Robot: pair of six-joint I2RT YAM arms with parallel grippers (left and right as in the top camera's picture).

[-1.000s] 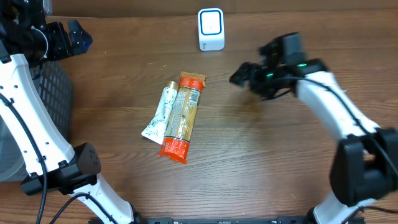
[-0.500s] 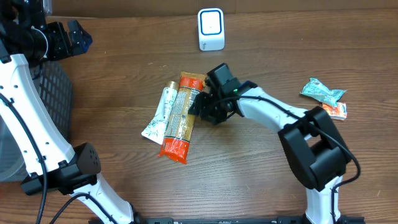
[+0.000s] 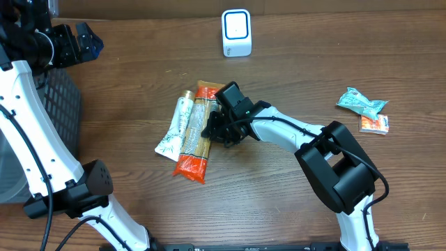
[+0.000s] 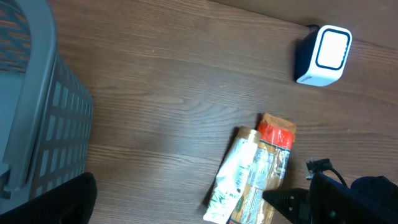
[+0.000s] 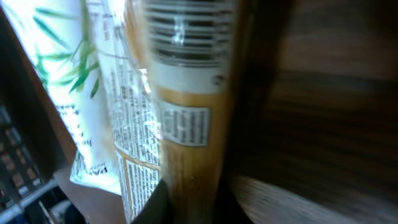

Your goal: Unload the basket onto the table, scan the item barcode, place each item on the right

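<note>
Basket (image 3: 61, 104) at my left edge, contents hidden from me. My right jaws pinch the orange packet (image 3: 194, 144) beside the white tube (image 3: 174, 129); left jaws spread wide, holding nothing.

One white scanner (image 3: 237, 32) at upper centre, one orange-ended packet (image 3: 197, 137) mid-frame, one leaf-printed tube (image 3: 175, 128) beside it, one teal wrapper (image 3: 361, 102) and one small orange-and-white sachet (image 3: 374, 123) at right, one dark mesh basket (image 3: 64, 104) at left, two white arms, left arm (image 3: 28, 132) and right arm (image 3: 293, 132).

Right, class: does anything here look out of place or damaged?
At the far right, the teal wrapper looks crumpled, askew beside a small orange packet. Nothing is spilled. The right fingers pinch the long orange pack.
</note>
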